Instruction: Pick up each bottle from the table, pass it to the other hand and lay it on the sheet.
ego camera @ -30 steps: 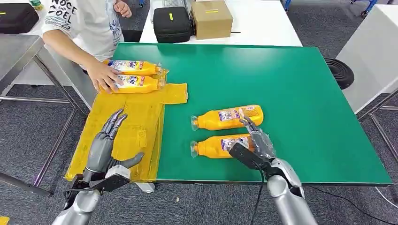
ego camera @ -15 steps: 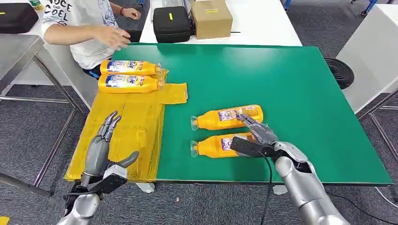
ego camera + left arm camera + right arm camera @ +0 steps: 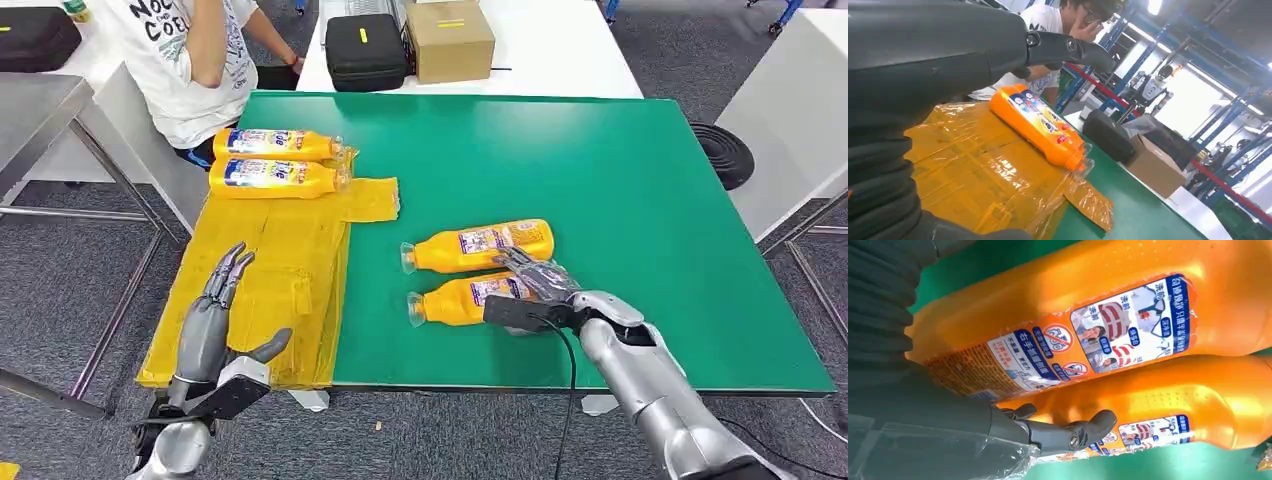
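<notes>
On your far left, your left hand (image 3: 215, 315) hovers over the near end of the yellow sheet (image 3: 290, 260), fingers spread and holding nothing; it looks ready to receive a pass. At the far end of that sheet, two orange bottles (image 3: 272, 160) lie side by side, caps pointing toward the green table (image 3: 620, 170), with a seated person (image 3: 190, 55) just beyond them. I judge those two as already delivered, which would put you about halfway through.

Moving right onto the green surface, two more bottles lie close together, caps toward the sheet: the farther bottle (image 3: 478, 246) has been nudged slightly, and the nearer bottle (image 3: 462, 299) is the one you are working on. Your right hand (image 3: 535, 290) lies over its base end, fingers draped across the body. The right wrist view shows a finger (image 3: 1063, 432) reaching between the two bottles, but you cannot tell from these pictures whether the hand has truly closed on the nearer bottle or merely rests on it; it has not left the table.

So both of these remain to be picked up, handed across to the left hand, and laid on the sheet. Beyond the table's far edge, a black case (image 3: 366, 50) and a cardboard box (image 3: 450, 38) sit on a white table.
</notes>
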`<state>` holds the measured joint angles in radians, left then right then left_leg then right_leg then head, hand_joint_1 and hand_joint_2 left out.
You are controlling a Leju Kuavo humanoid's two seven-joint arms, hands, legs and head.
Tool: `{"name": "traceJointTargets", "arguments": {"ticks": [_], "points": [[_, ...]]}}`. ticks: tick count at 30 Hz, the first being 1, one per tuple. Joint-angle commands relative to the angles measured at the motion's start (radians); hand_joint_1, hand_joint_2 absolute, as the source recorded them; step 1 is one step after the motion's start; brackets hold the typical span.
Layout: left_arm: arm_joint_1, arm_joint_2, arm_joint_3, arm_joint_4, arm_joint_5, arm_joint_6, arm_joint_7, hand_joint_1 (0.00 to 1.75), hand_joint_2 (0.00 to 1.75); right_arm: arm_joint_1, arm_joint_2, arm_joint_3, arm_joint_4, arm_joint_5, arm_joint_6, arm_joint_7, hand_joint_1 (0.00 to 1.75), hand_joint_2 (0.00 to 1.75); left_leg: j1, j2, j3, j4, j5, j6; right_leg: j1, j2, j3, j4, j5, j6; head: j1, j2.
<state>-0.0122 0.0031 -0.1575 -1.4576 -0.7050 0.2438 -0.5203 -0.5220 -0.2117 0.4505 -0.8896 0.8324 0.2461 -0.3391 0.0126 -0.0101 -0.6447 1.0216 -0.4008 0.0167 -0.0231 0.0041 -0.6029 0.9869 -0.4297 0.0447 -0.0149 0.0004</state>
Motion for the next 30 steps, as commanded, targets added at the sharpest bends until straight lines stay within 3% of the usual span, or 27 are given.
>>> {"name": "traceJointTargets", "arguments": {"ticks": [1,8,22,23,25,28,30], "points": [[0.012,-0.001,0.021,0.012,-0.008,-0.003,0.013,0.0,1.75,-0.056,-0.008,0.104,0.141,-0.003,0.011,-0.015,0.0,1.75,0.0,0.002,0.005,-0.001,-0.001,0.0,0.001,0.001,0.005,-0.001,0.0,-0.002,0.0,0.0],[0.026,0.009,0.024,0.002,-0.014,-0.011,0.023,0.0,1.75,-0.049,-0.066,0.16,0.101,-0.021,0.037,-0.031,0.0,1.75,0.0,-0.001,0.006,-0.001,-0.001,0.0,0.001,-0.002,0.007,-0.002,-0.002,-0.003,0.0,0.0],[0.028,0.02,0.028,0.002,-0.009,-0.017,0.029,0.0,1.75,-0.025,-0.085,0.19,0.074,-0.037,0.056,-0.02,0.09,1.75,0.001,-0.001,0.006,-0.001,-0.001,0.0,0.001,-0.002,0.007,-0.002,-0.001,-0.003,0.0,0.0],[0.026,0.021,0.026,0.003,-0.009,-0.019,0.03,0.0,1.75,-0.024,-0.087,0.193,0.073,-0.04,0.063,-0.007,0.31,1.75,0.001,-0.001,0.006,-0.001,0.0,0.0,0.001,-0.002,0.007,-0.002,-0.001,-0.002,0.0,0.0],[0.024,0.023,0.024,0.005,-0.007,-0.021,0.032,0.0,1.75,-0.025,-0.092,0.199,0.076,-0.039,0.066,0.003,1.38,1.75,0.0,-0.002,0.006,-0.001,0.0,0.0,0.001,-0.002,0.007,-0.002,-0.001,-0.002,0.0,0.0],[0.017,0.029,0.019,0.016,-0.005,-0.028,0.034,0.0,1.75,-0.02,-0.104,0.213,0.084,-0.039,0.074,0.004,1.73,1.75,0.001,-0.003,0.007,-0.001,0.0,0.0,0.001,-0.003,0.008,-0.002,-0.001,-0.002,0.0,0.0],[0.016,0.031,0.017,0.019,-0.005,-0.028,0.034,0.0,1.75,-0.018,-0.106,0.219,0.083,-0.04,0.075,0.003,1.75,1.75,0.001,-0.003,0.009,-0.002,0.0,0.0,0.001,-0.004,0.01,-0.003,-0.001,-0.003,0.0,0.0]]}}
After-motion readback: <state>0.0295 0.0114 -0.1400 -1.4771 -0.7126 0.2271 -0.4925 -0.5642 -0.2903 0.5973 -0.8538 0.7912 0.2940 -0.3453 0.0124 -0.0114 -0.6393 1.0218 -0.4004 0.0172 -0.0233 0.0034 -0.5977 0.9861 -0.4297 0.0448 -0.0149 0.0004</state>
